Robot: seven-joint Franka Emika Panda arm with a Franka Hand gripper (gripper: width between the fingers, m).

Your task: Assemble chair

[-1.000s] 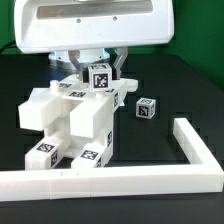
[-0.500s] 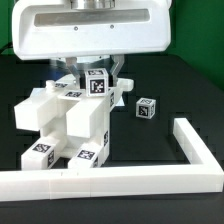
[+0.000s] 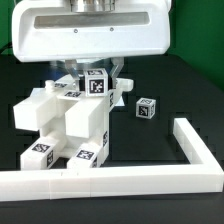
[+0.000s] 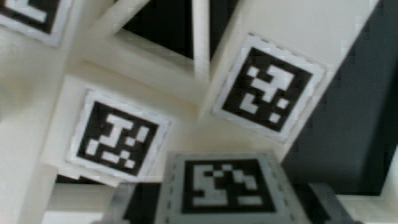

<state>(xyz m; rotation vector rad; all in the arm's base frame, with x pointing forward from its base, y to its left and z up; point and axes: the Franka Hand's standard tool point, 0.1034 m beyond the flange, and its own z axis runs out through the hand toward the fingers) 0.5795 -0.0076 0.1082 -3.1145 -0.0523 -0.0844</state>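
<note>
Gripper (image 3: pixel 98 80) jaws are clamped on a small tagged block (image 3: pixel 97 85), with one dark finger on each side of it. Wrist view agrees: a tag (image 4: pixel 222 185) sits between two dark finger stubs. The rest of that view is blurred tag faces and white plastic.

The held block is at the far top of the chair (image 3: pixel 72 120) build. It is touching or just above the part under it. Can't tell which, because the robot arm (image 3: pixel 95 30) overhangs the joint.

The chair sits centre-left in the exterior view, on the black table (image 3: pixel 175 90). Already joined into one chunky stack:
- a slab sticking out to the exterior view's left
- a tall block in the middle
- tagged blocks (image 3: pixel 88 155) at the near end, just beside the border rail (image 3: pixel 190 150)

My read is that most of the body is in.

What's left: one loose tagged cube (image 3: pixel 146 109) lies on the table to the exterior view's right of the build, well apart from it. So the held block needs seating and release, then at least that cube goes on. No other loose parts are visible, but the arm hides the far side.

The rail runs along the near edge and up the exterior view's right, and no loose part touches it.
</note>
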